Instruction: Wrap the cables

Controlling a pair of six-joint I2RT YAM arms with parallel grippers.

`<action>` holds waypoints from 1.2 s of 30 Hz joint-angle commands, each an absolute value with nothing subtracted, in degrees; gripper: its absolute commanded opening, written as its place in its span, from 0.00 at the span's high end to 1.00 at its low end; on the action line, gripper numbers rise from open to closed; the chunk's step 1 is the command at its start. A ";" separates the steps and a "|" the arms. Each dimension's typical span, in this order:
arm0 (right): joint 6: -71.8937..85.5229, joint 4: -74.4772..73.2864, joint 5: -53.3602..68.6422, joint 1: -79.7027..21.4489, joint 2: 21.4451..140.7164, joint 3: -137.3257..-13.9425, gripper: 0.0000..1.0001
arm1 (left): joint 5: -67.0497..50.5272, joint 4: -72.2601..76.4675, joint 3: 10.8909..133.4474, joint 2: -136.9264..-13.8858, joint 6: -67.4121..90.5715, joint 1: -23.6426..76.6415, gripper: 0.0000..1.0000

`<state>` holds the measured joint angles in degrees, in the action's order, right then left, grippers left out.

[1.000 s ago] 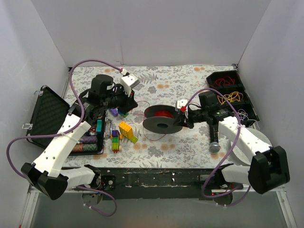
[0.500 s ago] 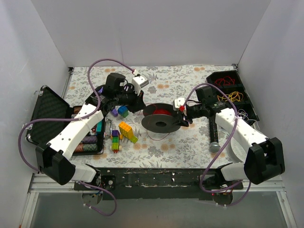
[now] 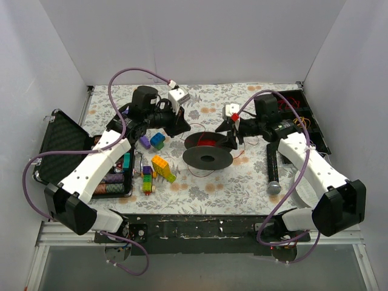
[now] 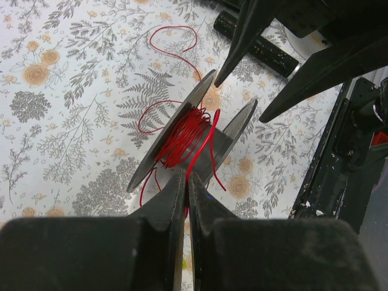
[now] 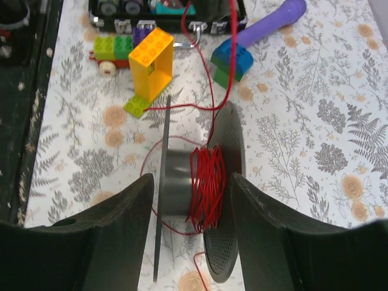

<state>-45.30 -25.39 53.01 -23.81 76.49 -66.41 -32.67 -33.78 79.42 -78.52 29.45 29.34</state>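
One red wire (image 4: 182, 136) is wound loosely on the single black spool (image 3: 195, 160) at mid-table (image 3: 206, 100), with loose loops trailing beside it. A strand runs from the spool into the left gripper (image 4: 187, 179), which is clenched on it just beside the spool. The right gripper (image 5: 191, 182) is spread wide, straddling the spool.
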 commanded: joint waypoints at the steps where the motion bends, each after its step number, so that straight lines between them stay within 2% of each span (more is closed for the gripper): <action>1: -15.46 -7.95 52.21 -23.38 76.11 -68.12 0.39 | -34.37 -31.73 82.00 -79.54 30.06 29.18 1.00; 4: 1.88 -1.25 53.09 -23.64 77.43 -66.89 0.39 | -34.45 -30.68 82.70 -79.98 31.37 29.18 1.00; 9: 15.97 13.69 42.82 -26.27 72.96 -57.59 0.39 | -34.28 -29.71 84.72 -80.33 34.01 29.09 1.00; 14: 22.31 20.45 35.69 -28.47 71.11 -51.70 0.38 | -34.19 -29.09 85.87 -80.68 35.24 29.27 1.00; 18: 26.19 30.14 37.00 -28.92 72.15 -48.86 0.38 | -34.45 -29.09 86.04 -80.77 35.42 29.18 1.00; 26: 26.72 31.82 36.39 -29.97 76.55 -50.27 0.46 | -34.28 -29.44 86.66 -80.16 35.33 29.09 1.00; 28: 27.16 31.73 36.39 -29.97 77.43 -49.92 0.50 | -34.28 -29.62 86.75 -80.07 35.16 29.09 1.00; 30: 27.51 32.51 36.47 -29.97 77.96 -49.40 0.58 | -34.28 -29.79 86.84 -79.98 35.07 29.09 1.00; 33: 27.60 32.87 36.48 -29.97 77.70 -49.13 0.93 | -33.84 -30.32 86.92 -79.81 34.72 29.00 1.00; 34: 26.47 31.65 36.04 -29.88 77.26 -49.48 0.99 | -33.05 -30.84 86.92 -79.63 34.19 28.92 1.00; 36: 22.26 26.14 34.20 -29.80 75.51 -50.70 0.99 | -29.90 -32.34 87.10 -79.37 32.79 28.39 1.00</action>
<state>26.65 28.67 36.47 -29.76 78.22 -48.75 -33.23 -30.13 84.55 -81.34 34.74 29.28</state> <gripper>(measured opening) 0.038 0.018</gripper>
